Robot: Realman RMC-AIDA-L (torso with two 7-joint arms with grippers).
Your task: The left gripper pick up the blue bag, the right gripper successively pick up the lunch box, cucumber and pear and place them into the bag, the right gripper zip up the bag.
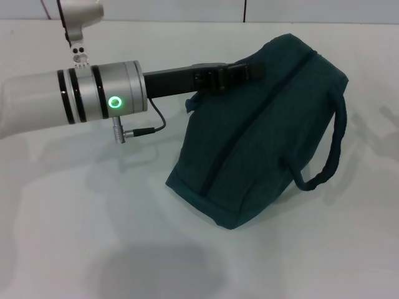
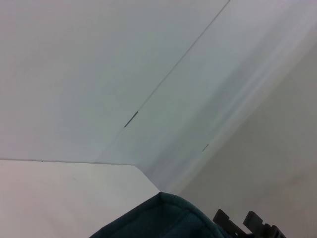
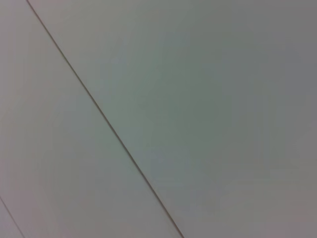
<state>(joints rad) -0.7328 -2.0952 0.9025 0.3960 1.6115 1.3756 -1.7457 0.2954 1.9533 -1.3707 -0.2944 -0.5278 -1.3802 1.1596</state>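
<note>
Left claw [image 1: 240, 73] reaches in from the left and sits against the upper far-left edge of the blue bag [image 1: 262, 131]; whether its fingers grip the fabric cannot be told. Bag rests tilted on the white worktop [image 1: 93, 218], right of centre, zip closed, one loop handle [image 1: 330, 149] hanging on its right side.

No readable text, label, brand or number shows in any view; the only sign is a green ring light [image 1: 115, 102] on the silver wrist, left of frame.

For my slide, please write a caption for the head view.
Left gripper at the top edge of the closed blue bag, which sits on the white table; right arm out of view.
</note>
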